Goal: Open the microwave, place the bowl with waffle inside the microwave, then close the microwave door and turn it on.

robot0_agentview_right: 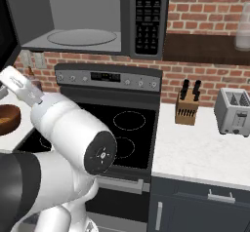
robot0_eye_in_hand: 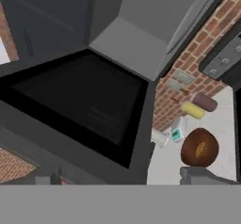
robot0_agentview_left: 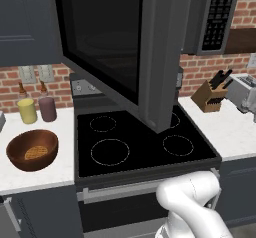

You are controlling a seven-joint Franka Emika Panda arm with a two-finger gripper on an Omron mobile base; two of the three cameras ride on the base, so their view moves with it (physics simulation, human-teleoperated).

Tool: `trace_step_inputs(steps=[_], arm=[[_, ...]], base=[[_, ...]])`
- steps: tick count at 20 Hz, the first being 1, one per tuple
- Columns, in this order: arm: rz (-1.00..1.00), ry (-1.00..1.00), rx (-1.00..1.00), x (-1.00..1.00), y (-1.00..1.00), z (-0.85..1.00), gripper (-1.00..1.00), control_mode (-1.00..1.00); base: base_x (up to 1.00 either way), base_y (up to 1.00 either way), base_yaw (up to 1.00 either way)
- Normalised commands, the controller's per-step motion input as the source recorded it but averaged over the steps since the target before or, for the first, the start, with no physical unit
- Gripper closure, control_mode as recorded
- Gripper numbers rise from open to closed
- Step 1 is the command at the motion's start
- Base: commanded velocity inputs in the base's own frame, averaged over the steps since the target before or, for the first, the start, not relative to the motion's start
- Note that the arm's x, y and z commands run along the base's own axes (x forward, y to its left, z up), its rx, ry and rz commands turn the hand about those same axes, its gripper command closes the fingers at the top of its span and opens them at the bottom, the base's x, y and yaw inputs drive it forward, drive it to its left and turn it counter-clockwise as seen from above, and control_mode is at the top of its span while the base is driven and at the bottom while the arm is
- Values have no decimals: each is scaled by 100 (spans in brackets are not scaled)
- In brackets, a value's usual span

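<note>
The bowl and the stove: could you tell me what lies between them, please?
Bare white counter separates the bowl from the stove, seen in the left base view.

the microwave door (robot0_agentview_left: 120,47) hangs swung wide over the stove (robot0_agentview_left: 140,142), blocking the space above its burners. the microwave (robot0_agentview_right: 80,19) cavity stands open and bare above its turntable. beside the bowl (robot0_agentview_left: 32,149), two bottles (robot0_agentview_left: 37,109) crowd the counter's back.

Glossy white rounded arm (robot0_agentview_right: 68,128), dark round joint cap, black segment
</note>
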Motion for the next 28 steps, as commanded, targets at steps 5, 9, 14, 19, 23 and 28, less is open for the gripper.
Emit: trace_step_inputs(steps=[5,9,14,19,23,28], arm=[[23,6,3,100,18,-16,-100,-100],[22,3,0,91,50,-2,-100,-100],[11,-1,0,27,58,5,-100,-100],[4,-1,-1,0,85,13,-100,-100],[8,0,-5,0,96,5,-100,-100],[13,0,-5,0,96,0,-100,-100]], base=[[0,0,0],[0,0,0],[0,0,0],[0,0,0],[0,0,0],[0,0,0]])
